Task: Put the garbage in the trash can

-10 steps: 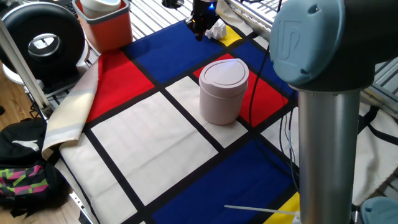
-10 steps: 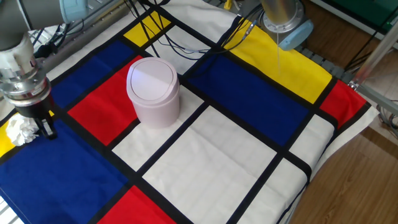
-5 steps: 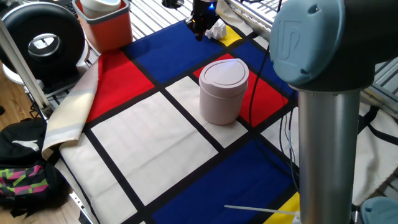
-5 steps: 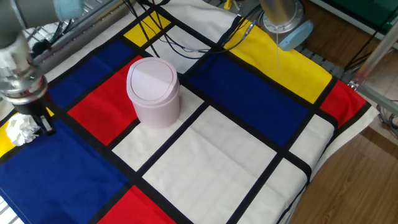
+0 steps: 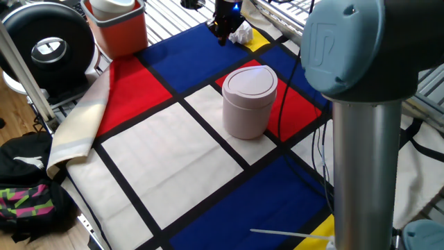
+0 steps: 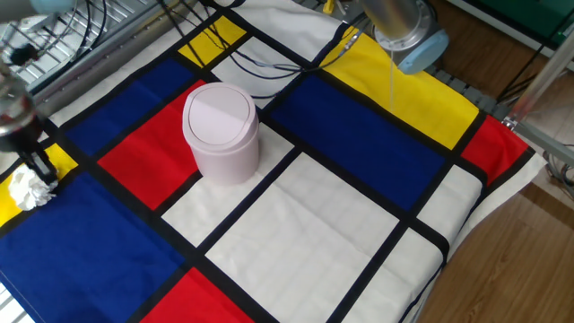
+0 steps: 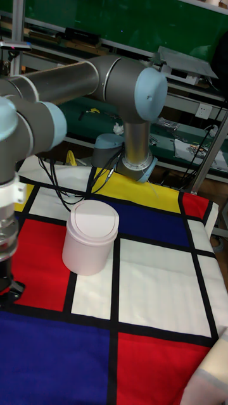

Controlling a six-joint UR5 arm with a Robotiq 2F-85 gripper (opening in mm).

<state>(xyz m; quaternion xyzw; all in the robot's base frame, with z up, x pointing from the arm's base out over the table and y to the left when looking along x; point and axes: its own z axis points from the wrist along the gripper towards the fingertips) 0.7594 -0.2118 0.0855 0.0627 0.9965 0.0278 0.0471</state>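
White wad point(image 6: 30, 189) sits on the yellow patch at the bench corner, well apart from the can point(image 6: 221, 133). Your claw point(image 6: 39, 167) hangs just above it, can-side of the wad; fingers blurred, spread can't tell. Drop straight down.

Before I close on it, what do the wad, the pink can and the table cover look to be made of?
Wad: thin white tissue paper by its look, matte, with soft crumpled folds. Can: probably plastic, pale pink, smooth with a faint sheen on the rounded lid. Cover: cloth, matte, printed in colour blocks; it wrinkles and drapes over the table edge.
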